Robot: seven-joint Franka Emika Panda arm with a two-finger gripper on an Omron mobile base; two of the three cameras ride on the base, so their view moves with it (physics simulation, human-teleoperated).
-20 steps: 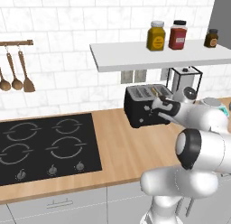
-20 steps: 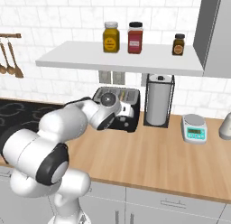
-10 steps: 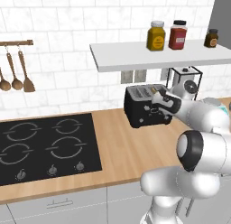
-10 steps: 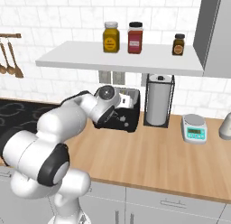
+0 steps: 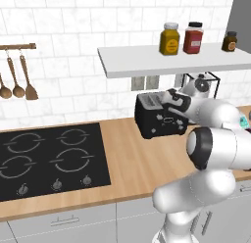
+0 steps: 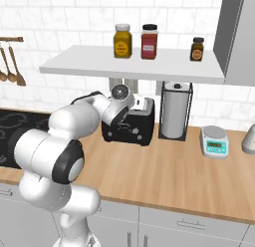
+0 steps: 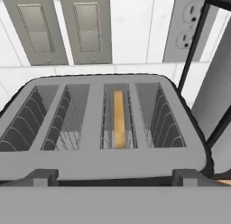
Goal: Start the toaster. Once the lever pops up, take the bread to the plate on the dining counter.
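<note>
A long light-wood worktop (image 5: 132,163) on grey cabinets runs along the white-tiled wall, with a black four-ring hob (image 5: 49,161) set into its left part. Above it hangs a flat white wall shelf (image 6: 134,66) carrying a mustard-yellow jar (image 6: 122,41), a red jar (image 6: 149,41) and a small dark brown jar (image 6: 197,49). Under the shelf's right end stands a tall roll of paper towels in a thin black wire frame (image 6: 175,110), and to its right on the wood a small pale-green kitchen scale (image 6: 214,142).

The small black boxy toaster (image 6: 132,126) with a silver-grey top sits near the wall, just left of the roll of paper towels. The robot's white arm reaches over it from the front, and its gripper (image 5: 169,101) hangs close above the toaster's front edge. In the hand view the two dark fingertips (image 7: 43,177) stand far apart at the toaster's near edge, spread wide with nothing between them.

The flat slice of pale tan bread (image 7: 118,119) sits on edge deep inside one of the middle slots, its thin top edge showing between the wire guides.

Three wooden utensils (image 5: 18,78) hang from a rail on the left wall.
</note>
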